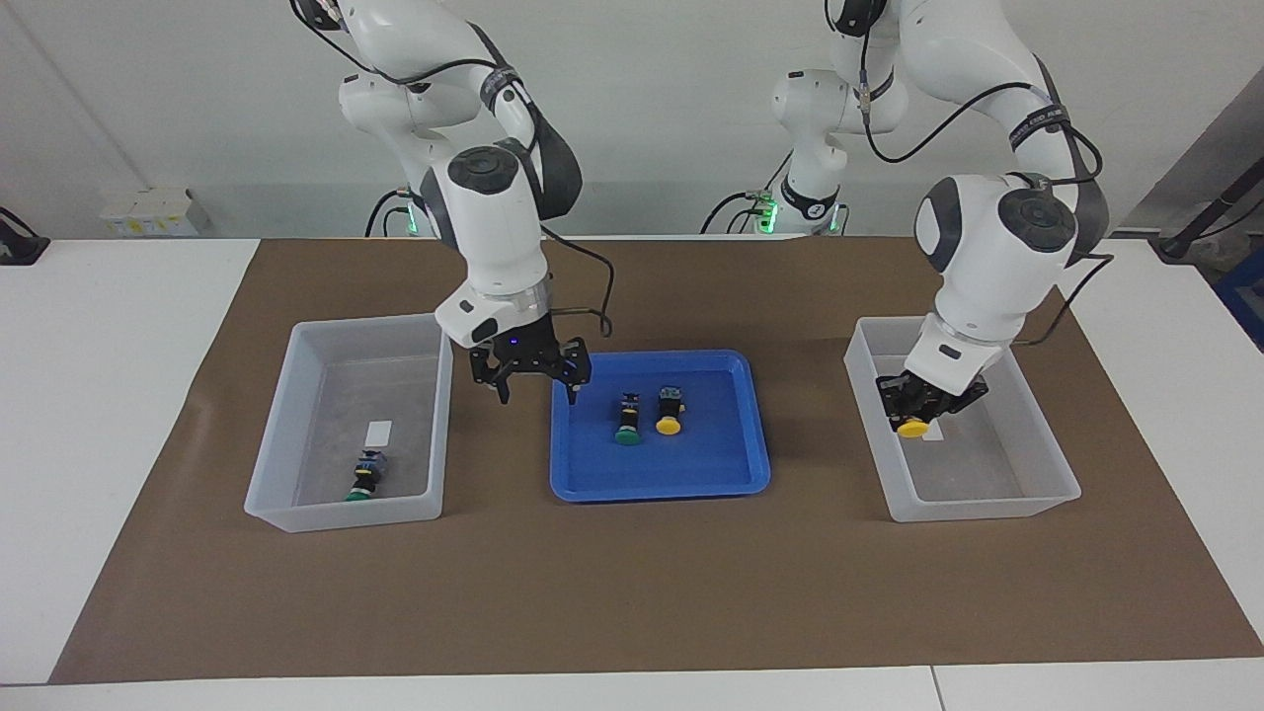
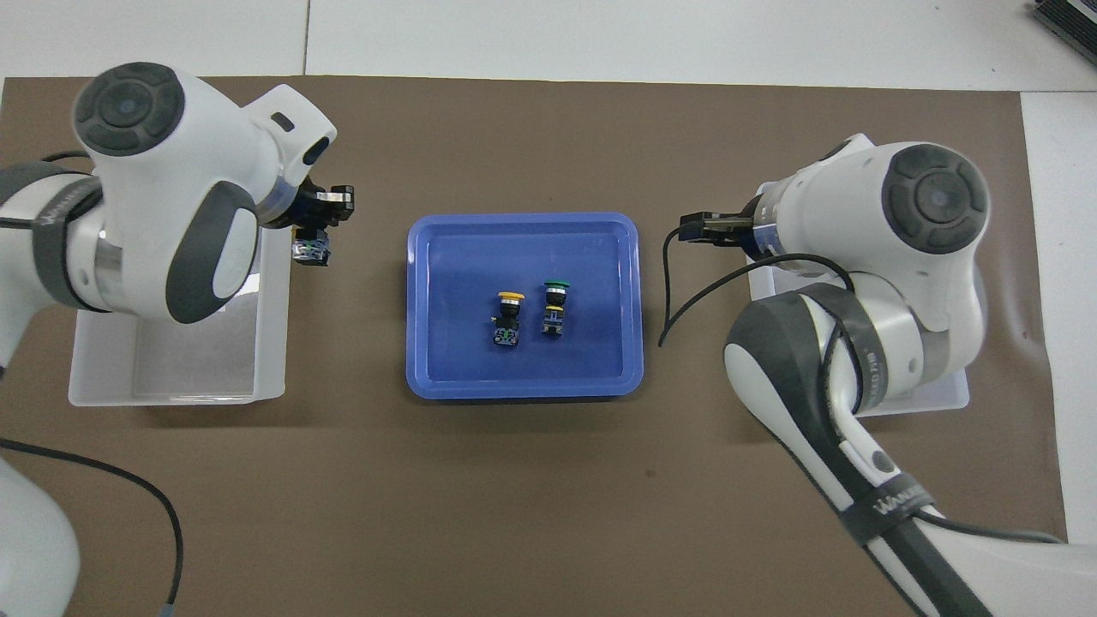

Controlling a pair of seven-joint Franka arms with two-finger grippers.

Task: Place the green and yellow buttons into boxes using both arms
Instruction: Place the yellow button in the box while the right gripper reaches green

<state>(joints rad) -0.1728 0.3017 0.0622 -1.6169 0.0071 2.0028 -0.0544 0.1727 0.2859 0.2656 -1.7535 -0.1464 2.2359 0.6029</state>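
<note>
With one green button (image 1: 361, 481) already in the box (image 1: 296, 494) at the right arm's end, two waiting on the blue tray (image 1: 592, 489). Left claw (image 1: 918, 413), clamped on a yellow button (image 1: 911, 429), over the mat between the tray and the other box (image 1: 1027, 509). Right claw (image 1: 530, 375) spread empty, over the tray's edge, near the tray's green button (image 1: 627, 432) and yellow one (image 1: 669, 425).
</note>
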